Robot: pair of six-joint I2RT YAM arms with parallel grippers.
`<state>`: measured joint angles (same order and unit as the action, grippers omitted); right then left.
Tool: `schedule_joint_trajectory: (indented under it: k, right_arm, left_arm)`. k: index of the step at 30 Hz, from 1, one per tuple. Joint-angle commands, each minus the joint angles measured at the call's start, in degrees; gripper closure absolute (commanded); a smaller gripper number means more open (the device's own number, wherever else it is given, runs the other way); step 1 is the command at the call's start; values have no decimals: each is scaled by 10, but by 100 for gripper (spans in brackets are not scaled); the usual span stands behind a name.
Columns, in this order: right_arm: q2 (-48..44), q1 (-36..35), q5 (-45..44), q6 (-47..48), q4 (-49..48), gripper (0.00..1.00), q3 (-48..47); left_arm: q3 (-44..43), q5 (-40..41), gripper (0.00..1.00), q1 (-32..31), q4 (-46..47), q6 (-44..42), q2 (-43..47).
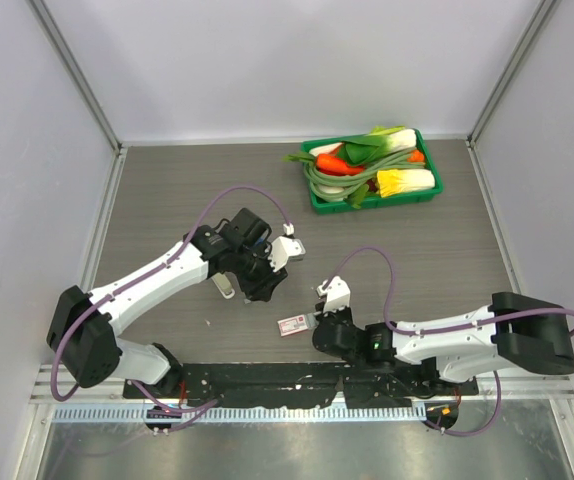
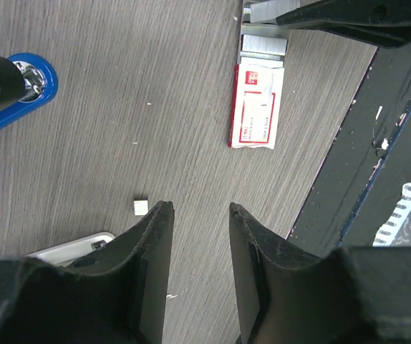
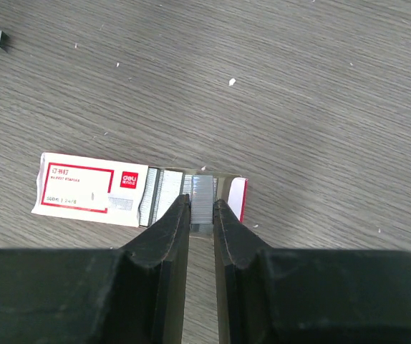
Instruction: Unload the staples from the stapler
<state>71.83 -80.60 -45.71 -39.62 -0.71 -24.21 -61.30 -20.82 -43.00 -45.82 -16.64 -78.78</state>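
— At the near middle of the table (image 1: 167,190), what is the posture of the right arm?
— Folded low along the front edge, forearm pointing left. The right gripper (image 3: 201,206) has its jaws drawn in on a strip of staples (image 3: 202,188) at the open end of the red-and-white box (image 3: 91,190), which lies flat on the wood.
— And the left arm?
— Stretched forward and to the right, wrist bent down. The left gripper (image 2: 197,209) hovers over bare wood, jaws spread, nothing between them.
— Location of the stapler?
— The stapler (image 2: 8,116), blue, lies on the table at the left edge of the left wrist view, apart from both grippers.
— Counts?
— Two arms, one blue stapler, one box, one green tray (image 1: 319,205) of vegetables at the far side. One small pale scrap (image 2: 141,207) lies near the left fingertips. Further strips sit in the box beside the pinched one; their number cannot be told.
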Motion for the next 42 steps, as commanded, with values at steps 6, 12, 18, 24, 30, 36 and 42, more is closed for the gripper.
schedule_joint_trajectory:
  k: [6, 12, 18, 24, 30, 36, 42]
  right_arm:
    - [9, -4, -16, 2, -42, 99, -21]
    - [17, -4, -15, 1, -47, 99, -20]
    - [23, -4, -19, 0, -50, 99, -18]
    - [29, -4, -21, 2, -54, 99, -16]
    - [36, -4, -21, 2, -57, 95, -15]
    - [37, -4, -17, 3, -55, 83, -12]
    - [29, -11, -10, 6, -55, 69, -9]
  left_arm:
    - [0, -11, 60, 1, 14, 5, 1]
    - [0, -10, 60, 1, 14, 5, 1]
    - [3, -11, 60, 1, 14, 2, 1]
    - [6, -12, 60, 2, 14, 1, 2]
    - [8, -11, 60, 1, 14, 0, 6]
    - [7, -12, 60, 1, 14, 1, 5]
    - [7, -17, 60, 1, 16, 4, 4]
